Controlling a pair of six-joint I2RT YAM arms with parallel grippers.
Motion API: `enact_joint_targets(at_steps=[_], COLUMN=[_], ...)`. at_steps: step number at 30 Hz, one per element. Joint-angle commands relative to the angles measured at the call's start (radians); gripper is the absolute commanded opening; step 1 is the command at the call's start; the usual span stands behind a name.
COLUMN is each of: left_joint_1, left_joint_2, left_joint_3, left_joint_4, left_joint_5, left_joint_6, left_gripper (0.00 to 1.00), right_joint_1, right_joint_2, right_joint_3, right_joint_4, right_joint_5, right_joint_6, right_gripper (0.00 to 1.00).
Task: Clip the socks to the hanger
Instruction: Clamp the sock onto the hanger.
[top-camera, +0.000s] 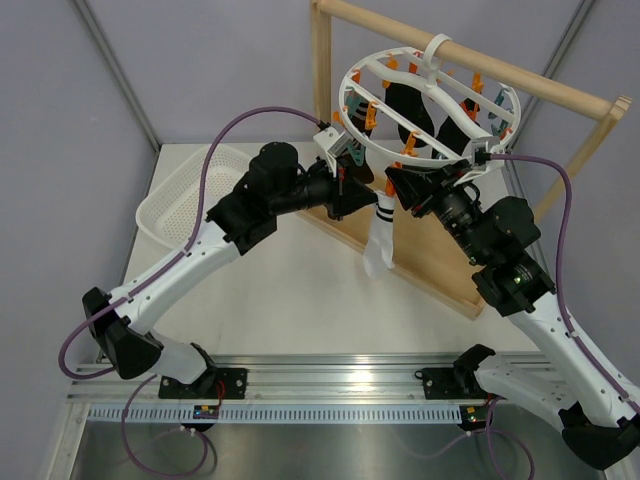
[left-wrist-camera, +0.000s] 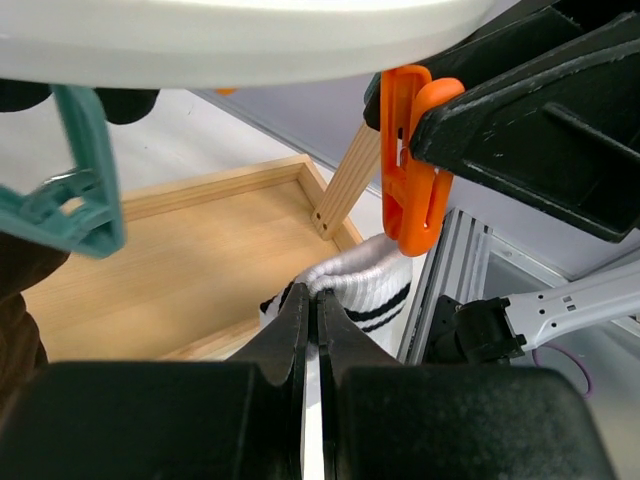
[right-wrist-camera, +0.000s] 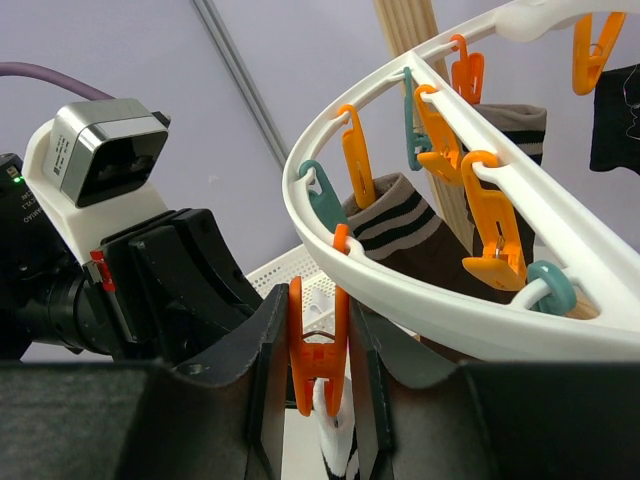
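Observation:
The hanger (top-camera: 350, 78) hangs by its hook from a wooden stand, with dark socks (top-camera: 405, 105) clipped inside the ring. A white sock with black stripes (top-camera: 378, 235) dangles below the ring's near side. My left gripper (left-wrist-camera: 318, 296) is shut on that sock's cuff (left-wrist-camera: 375, 285). My right gripper (right-wrist-camera: 318, 352) is shut on an orange clip (right-wrist-camera: 318, 355), its fingers pressing the clip's handles. White sock fabric (right-wrist-camera: 335, 430) sits in the clip's mouth. Seen from above, the left gripper (top-camera: 352, 190) and right gripper (top-camera: 396, 186) meet just under the ring.
The wooden stand (top-camera: 470, 55) has a flat base frame (top-camera: 440, 272) under the hanger. A white mesh basket (top-camera: 185, 195) sits at the table's left. A teal clip (left-wrist-camera: 75, 185) and more orange clips (right-wrist-camera: 490, 215) hang close to both grippers. Brown striped socks (right-wrist-camera: 400, 230) hang nearby.

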Motion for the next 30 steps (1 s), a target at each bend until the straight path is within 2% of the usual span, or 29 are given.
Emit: enact_joint_targets(at_steps=[1, 18, 30], left_joint_1=[-0.004, -0.010, -0.010], left_joint_2=[0.000, 0.009, 0.043], left_joint_3=[0.043, 0.056, 0.147], left_joint_4=[0.016, 0.022, 0.008], left_joint_5=[-0.010, 0.010, -0.007], left_joint_6=[0.017, 0.007, -0.021], left_gripper=[0.00, 0.00, 0.00], right_joint_1=[0.008, 0.009, 0.008], right_joint_2=[0.001, -0.001, -0.014], right_joint_3=[0.039, 0.026, 0.022], right_joint_4=[-0.004, -0.003, -0.018], right_joint_5=[-0.030, -0.041, -0.047], right_joint_6=[-0.016, -0.013, -0.013], right_gripper=[0.00, 0.00, 0.00])
